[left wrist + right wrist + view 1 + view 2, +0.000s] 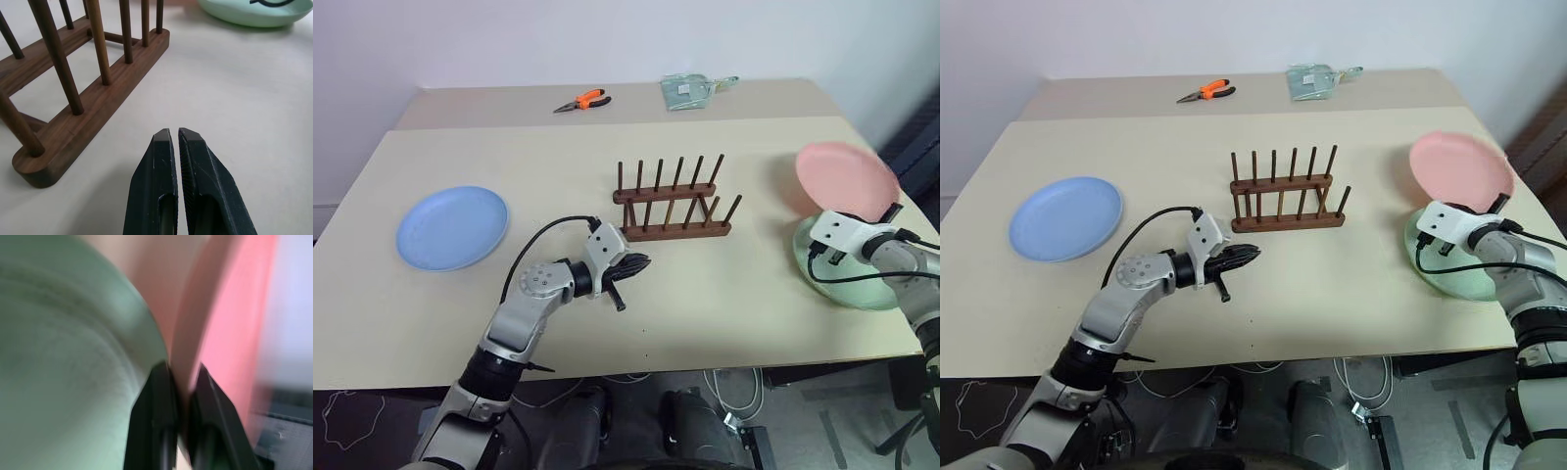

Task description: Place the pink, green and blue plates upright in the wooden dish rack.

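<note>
The pink plate (847, 179) stands tilted up at the table's right side, its lower rim pinched by my right gripper (182, 374), which is shut on it. Under it the green plate (847, 284) lies flat on the table. On the left side, the blue plate (452, 226) lies flat. The wooden dish rack (672, 204) stands in the middle with its pegs bare. My left gripper (175, 134) is shut on nothing, just in front of the rack's left end (34, 166).
Orange-handled pliers (582, 100) and a pale green packet (687, 91) lie on the far table. The table's right edge (911, 211) runs close beside the pink and green plates. Bare tabletop (724, 284) lies between the rack and the green plate.
</note>
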You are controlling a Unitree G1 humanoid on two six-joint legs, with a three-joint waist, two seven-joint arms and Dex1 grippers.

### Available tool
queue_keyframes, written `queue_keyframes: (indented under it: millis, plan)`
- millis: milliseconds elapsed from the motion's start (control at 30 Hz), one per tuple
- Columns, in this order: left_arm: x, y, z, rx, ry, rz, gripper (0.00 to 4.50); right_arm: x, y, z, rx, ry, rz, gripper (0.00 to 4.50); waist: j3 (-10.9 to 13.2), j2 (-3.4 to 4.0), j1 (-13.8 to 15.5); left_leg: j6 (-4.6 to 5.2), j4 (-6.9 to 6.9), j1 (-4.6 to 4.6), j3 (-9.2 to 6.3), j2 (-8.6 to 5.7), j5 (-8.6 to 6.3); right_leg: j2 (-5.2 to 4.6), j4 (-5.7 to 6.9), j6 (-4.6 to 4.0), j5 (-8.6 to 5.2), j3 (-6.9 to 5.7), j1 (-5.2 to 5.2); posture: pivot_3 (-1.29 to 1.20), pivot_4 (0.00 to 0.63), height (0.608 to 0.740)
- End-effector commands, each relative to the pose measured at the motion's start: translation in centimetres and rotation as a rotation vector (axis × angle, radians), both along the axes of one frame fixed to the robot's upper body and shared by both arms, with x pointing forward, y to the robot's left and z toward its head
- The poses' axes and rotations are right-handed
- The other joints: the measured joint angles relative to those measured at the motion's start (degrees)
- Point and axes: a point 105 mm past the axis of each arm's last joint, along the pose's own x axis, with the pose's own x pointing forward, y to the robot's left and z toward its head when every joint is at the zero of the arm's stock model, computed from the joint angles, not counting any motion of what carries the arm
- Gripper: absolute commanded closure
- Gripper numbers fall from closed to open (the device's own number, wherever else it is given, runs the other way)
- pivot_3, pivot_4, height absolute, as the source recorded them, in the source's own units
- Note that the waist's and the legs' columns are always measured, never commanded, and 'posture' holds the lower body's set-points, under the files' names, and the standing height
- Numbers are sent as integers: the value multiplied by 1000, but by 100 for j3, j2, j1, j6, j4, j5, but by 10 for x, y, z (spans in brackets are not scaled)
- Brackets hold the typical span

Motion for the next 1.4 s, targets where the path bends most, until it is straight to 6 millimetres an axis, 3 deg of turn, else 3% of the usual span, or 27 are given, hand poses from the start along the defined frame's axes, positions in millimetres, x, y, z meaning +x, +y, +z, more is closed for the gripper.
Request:
queue_keyframes:
  millis: [33,100,167,233,300,400,767,967,1067,1200,1400]
  plan:
    - [-1,3,13,-18,-43,-1,4247,-4,14,47,-36,-148,86,4471,0,4,0,0,-1,0,0,0,0,0,0,0,0,0,-1,0,150,719]
    - [1,7,14,-18,-43,6,4247,-10,30,66,13,-207,147,4471,1,5,0,0,-1,0,0,0,0,0,1,2,1,0,-1,0,150,719]
    - [3,12,14,-17,-39,9,4247,-20,79,104,407,-326,298,4471,2,5,-30,1,-2,0,-1,1,0,1,3,2,1,0,-2,0,150,719]
    - [3,14,15,-22,-35,5,4247,-38,121,132,807,-328,465,4471,1,8,-90,2,-2,2,-2,9,-1,8,8,16,9,4,-3,0,150,719]
    - [4,15,17,-39,-32,-5,4247,-57,154,148,1095,-233,622,4471,3,5,-88,2,0,3,-9,13,-1,8,16,20,11,0,-2,0,150,719]
    - [3,13,23,-71,-31,-25,4247,-72,175,159,1313,-137,725,4471,4,1,0,4,2,1,-14,12,-2,5,10,17,9,-5,3,0,150,719]
    - [-6,13,29,-121,-30,-52,4247,-55,180,129,1425,29,613,4471,4,1,-2,14,-2,-3,-12,6,-10,-8,-13,-1,0,-8,4,0,150,719]
    - [-8,13,28,-115,-33,-44,4247,-33,169,104,1534,87,500,4471,4,2,6,14,0,-4,-11,7,-10,-7,-12,-2,0,-7,3,0,150,719]
    - [-7,14,28,-116,-36,-38,4247,-34,169,102,1535,107,510,3378,4,2,7,14,-1,-7,-10,6,-10,-8,-13,-1,1,-7,1,0,150,719]
    - [-8,15,27,-110,-36,-37,4247,-33,162,112,1428,1,494,1399,4,2,4,14,-2,-7,-10,6,-10,-7,-11,-1,1,-7,-1,0,150,719]
    - [-7,15,27,-105,-35,-41,4247,-57,119,133,1286,-119,434,1399,4,3,64,14,-1,-14,-10,6,-10,-7,-11,-1,1,-8,-5,0,150,719]
